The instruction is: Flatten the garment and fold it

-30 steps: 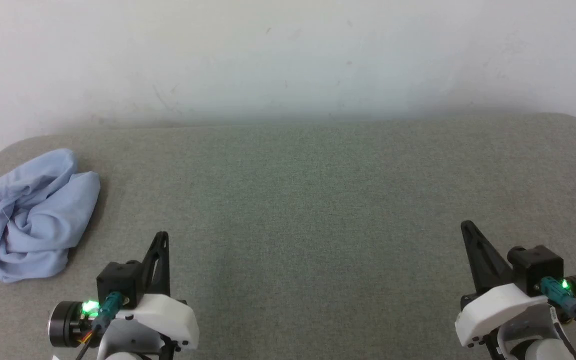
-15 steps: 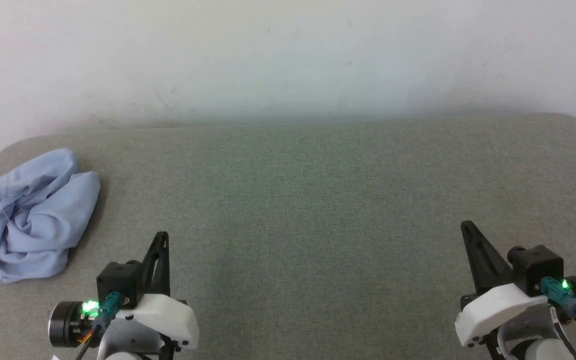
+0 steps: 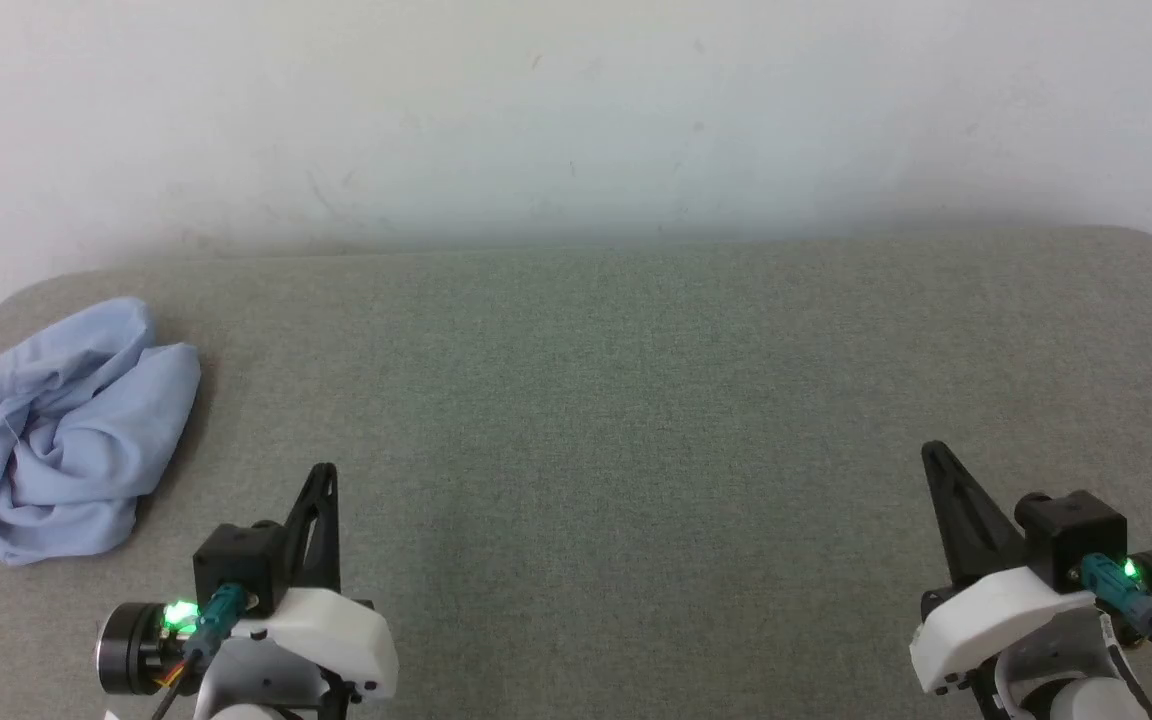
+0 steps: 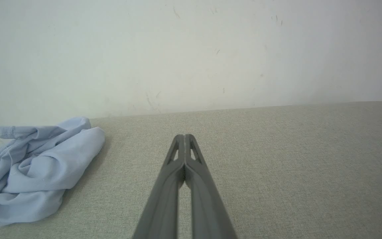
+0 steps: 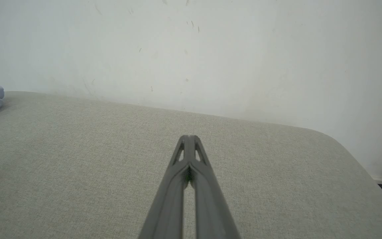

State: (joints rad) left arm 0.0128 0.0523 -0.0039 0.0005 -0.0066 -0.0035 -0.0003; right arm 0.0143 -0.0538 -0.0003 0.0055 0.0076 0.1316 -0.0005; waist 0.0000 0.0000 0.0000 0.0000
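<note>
Garment (image 3: 66, 430) lay crumpled in a loose heap on the table (image 3: 636, 400), against the left edge and just short of the rounded far left corner. Its exposed surface was light blue cloth gathered into deep folds. In the left wrist view a hemmed edge stood up at the far side of the heap, and the rest sagged toward the near side. The garment was neither spread flat nor folded.

The left hand (image 3: 326, 472) hung over the near edge of the table, left of centre. Its two dark fingers were pressed together along their length and pinched nothing. The fingers pointed toward the far edge. The garment lay to the left of this hand and farther out, near it but clear of contact.

The right hand (image 3: 933, 452) hung over the near edge close to the near right corner, well apart from the garment. Its fingers were likewise pressed together and empty, as the right wrist view (image 5: 189, 137) confirmed. That view caught a small part of the blue cloth at the far left of the table.

A green indicator light (image 3: 176, 612) glowed on the wrist of each arm. The table was covered in grey-green woven fabric, and a pale scuffed wall (image 3: 576, 120) rose directly behind its far edge.
</note>
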